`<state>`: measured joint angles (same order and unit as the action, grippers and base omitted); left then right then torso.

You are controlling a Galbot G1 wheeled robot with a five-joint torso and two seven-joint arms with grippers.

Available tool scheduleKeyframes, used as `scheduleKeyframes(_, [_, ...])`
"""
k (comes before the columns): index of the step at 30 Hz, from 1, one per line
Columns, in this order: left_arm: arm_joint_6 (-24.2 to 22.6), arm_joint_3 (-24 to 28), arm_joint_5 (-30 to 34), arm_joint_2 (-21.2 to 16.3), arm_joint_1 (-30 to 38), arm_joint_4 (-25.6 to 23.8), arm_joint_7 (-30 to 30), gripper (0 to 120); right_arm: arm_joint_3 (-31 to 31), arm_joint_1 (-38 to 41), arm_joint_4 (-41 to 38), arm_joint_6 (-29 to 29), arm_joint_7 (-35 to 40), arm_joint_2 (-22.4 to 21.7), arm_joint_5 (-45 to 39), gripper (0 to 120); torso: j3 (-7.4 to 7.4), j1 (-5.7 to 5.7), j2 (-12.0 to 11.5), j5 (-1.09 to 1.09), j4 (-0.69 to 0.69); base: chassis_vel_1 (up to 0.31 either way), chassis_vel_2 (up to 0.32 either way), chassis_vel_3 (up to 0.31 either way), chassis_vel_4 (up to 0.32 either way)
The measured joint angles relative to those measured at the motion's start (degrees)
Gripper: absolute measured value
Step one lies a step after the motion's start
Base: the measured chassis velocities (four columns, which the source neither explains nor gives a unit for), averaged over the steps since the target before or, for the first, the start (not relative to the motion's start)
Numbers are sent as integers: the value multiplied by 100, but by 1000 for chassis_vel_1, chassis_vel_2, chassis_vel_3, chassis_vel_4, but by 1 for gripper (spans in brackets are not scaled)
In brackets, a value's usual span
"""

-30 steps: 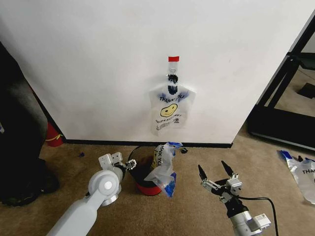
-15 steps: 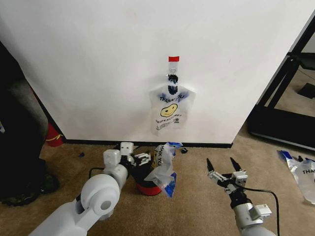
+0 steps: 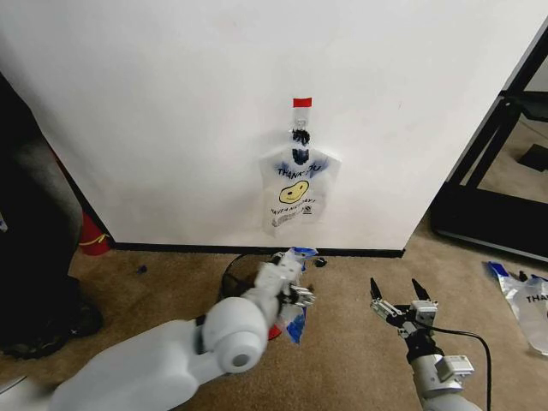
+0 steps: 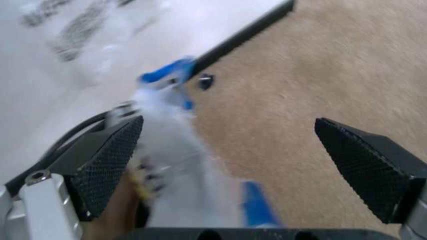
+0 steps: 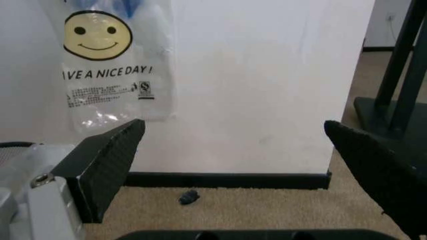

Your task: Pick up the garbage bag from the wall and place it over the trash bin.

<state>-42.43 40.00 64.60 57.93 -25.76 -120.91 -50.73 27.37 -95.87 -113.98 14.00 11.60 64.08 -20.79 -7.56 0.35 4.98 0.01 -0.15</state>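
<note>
Garbage bag (image 3: 289, 282) draped over trash bin (image 3: 242, 276); L gripper (image 3: 295, 295) fingers spread; R gripper (image 3: 398, 301) spread.

I read "THANK YOU" on the wall bag (image 3: 296, 190). In my right wrist view it (image 5: 113, 55) says "AVE A NICE DAY!" under the smiley.

The left arm is big and white and reaches up from the 7 o'clock corner toward the middle. The left gripper (image 3: 295, 295) sits at its tip, with its fingers (image 4: 107, 160) spread wide (a big gap between them). The right gripper (image 3: 400, 295) points up at about 5 o'clock, its two dark fingers (image 3: 375, 292) apart like a V.
</note>
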Motion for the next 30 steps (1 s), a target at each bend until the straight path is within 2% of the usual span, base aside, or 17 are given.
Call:
scheduleKeyframes(6, [-3,704,181,400,501,358,-180,100,-8,72,101,37,-13,26,23,100,0,0,0,0,2,0,0,0,0])
scheduleKeyframes(11, [2,827,170,505,552,624,-192,100,-13,74,111,55,-28,34,22,100,0,0,0,-1,1,0,0,0,0])
scheduleKeyframes(18, [15,707,160,92,358,641,-172,100,15,65,100,75,-45,15,9,100,1,0,0,-1,2,0,0,0,0])
scheduleKeyframes(30, [24,628,116,-18,15,532,-165,97,-48,129,78,62,-41,-3,8,100,1,0,0,-1,2,0,0,0,0])
